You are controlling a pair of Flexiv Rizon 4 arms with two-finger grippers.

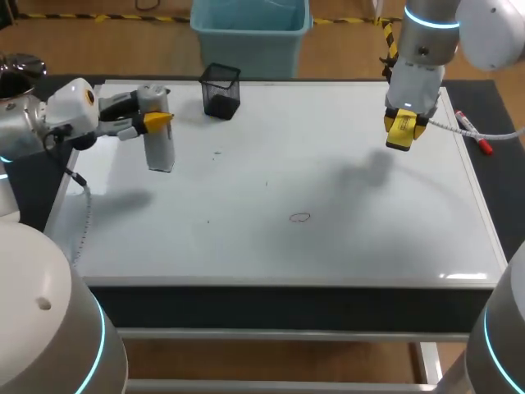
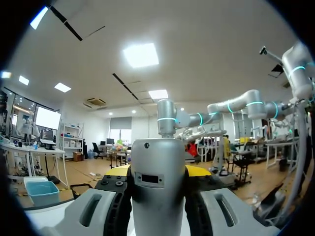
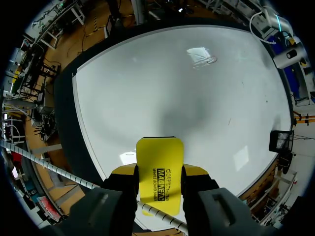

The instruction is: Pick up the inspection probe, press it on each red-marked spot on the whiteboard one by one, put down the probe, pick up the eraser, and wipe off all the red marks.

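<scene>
The whiteboard (image 1: pixel 344 238) covers most of the table, with one small faint oval mark (image 1: pixel 300 217) near its middle. Over the board's far left, my left gripper (image 1: pixel 157 121) is shut on the grey cylindrical probe (image 1: pixel 160 141), which hangs upright well above the surface. In the left wrist view the probe (image 2: pixel 157 191) fills the gap between the fingers (image 2: pixel 117 171). My right gripper (image 1: pixel 399 130) hovers over the far right of the board, shut on the yellow eraser (image 1: pixel 400 133). In the right wrist view the eraser (image 3: pixel 159 169) sticks out ahead of the fingers, high above the whiteboard (image 3: pixel 162 88) and the mark (image 3: pixel 206 59).
A black mesh pen cup (image 1: pixel 221 90) stands at the board's far edge, left of centre. On the dark table strip right of the board lies a red-capped marker (image 1: pixel 473 131). A coiled cable (image 1: pixel 82 222) hangs from my left arm along the board's left edge.
</scene>
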